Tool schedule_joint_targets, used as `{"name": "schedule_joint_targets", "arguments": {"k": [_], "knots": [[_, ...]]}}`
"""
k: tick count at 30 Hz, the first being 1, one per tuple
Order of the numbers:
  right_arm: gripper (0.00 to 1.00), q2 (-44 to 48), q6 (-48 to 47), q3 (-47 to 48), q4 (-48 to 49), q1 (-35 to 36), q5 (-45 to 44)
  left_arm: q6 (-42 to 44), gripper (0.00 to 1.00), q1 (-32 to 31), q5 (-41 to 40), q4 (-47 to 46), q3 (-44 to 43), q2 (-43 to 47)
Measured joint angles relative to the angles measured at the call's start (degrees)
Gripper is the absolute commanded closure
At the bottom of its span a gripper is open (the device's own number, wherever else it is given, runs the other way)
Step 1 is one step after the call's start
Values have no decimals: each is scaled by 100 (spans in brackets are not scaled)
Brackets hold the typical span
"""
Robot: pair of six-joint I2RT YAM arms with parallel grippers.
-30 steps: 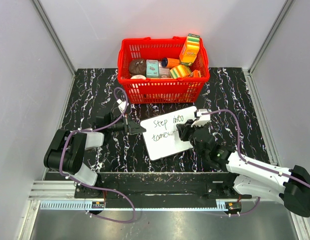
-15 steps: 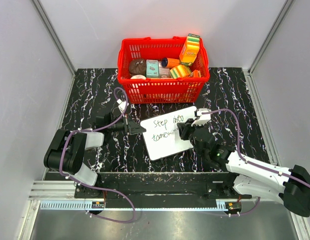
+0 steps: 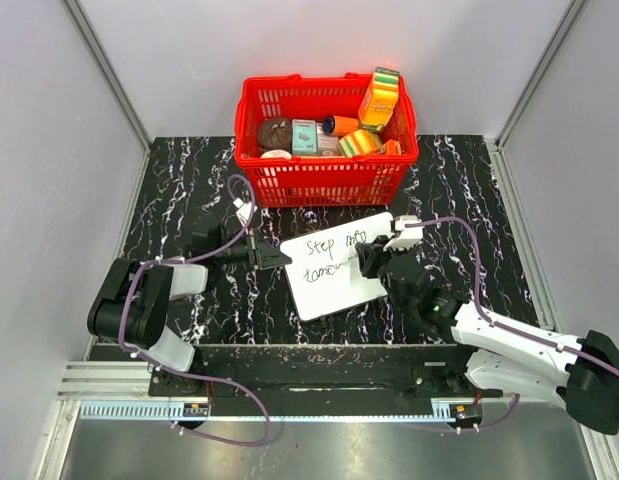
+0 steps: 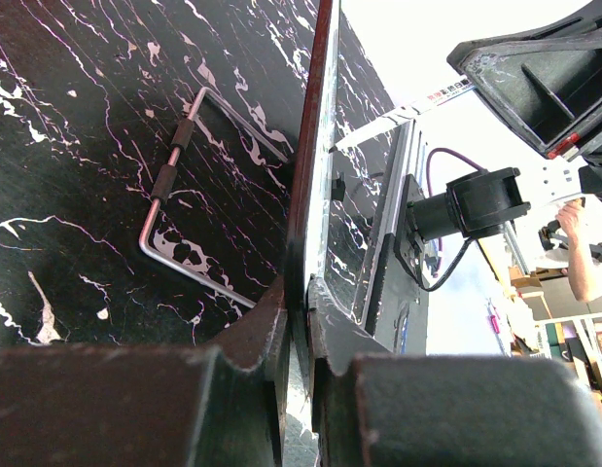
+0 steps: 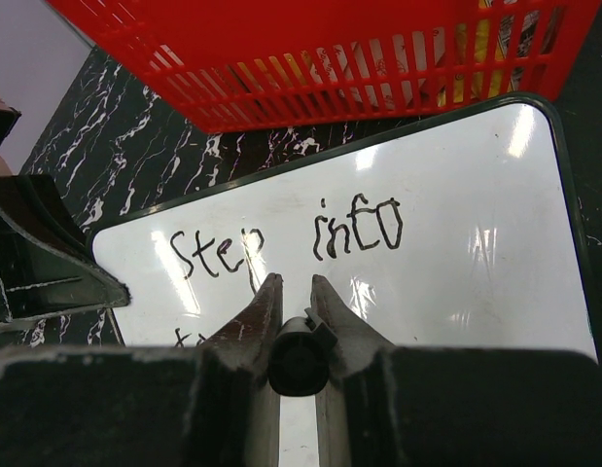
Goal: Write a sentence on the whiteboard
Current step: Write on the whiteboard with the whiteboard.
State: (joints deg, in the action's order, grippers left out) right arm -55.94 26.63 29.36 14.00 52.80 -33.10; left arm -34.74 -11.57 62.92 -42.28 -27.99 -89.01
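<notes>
Near the middle of the table, the right gripper (image 5: 293, 284) is pressed together on a black marker (image 5: 299, 360) in front of the whiteboard (image 3: 324, 295). The board stands propped askew mid-table, and the left gripper (image 4: 301, 297) pinches its left rim. The sentence (image 5: 281, 243) runs in 2 lines, the second partly hidden. My worry is that marker pressure could slide the glossy board if that pinch slips, skewing the letters, or the fingers could smear wet ink. Beyond, a red basket (image 3: 324, 180) sits at the far edge of the black veined table (image 3: 179, 190). Pale walls (image 3: 319, 40) close 3 sides.
</notes>
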Motion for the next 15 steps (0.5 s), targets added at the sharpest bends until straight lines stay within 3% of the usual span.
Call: {"name": "schedule_joint_targets", "arguments": {"k": [15], "knots": [[100, 162, -2, -17, -107, -48, 105, 0, 100, 0, 0, -2, -2, 0]]}}
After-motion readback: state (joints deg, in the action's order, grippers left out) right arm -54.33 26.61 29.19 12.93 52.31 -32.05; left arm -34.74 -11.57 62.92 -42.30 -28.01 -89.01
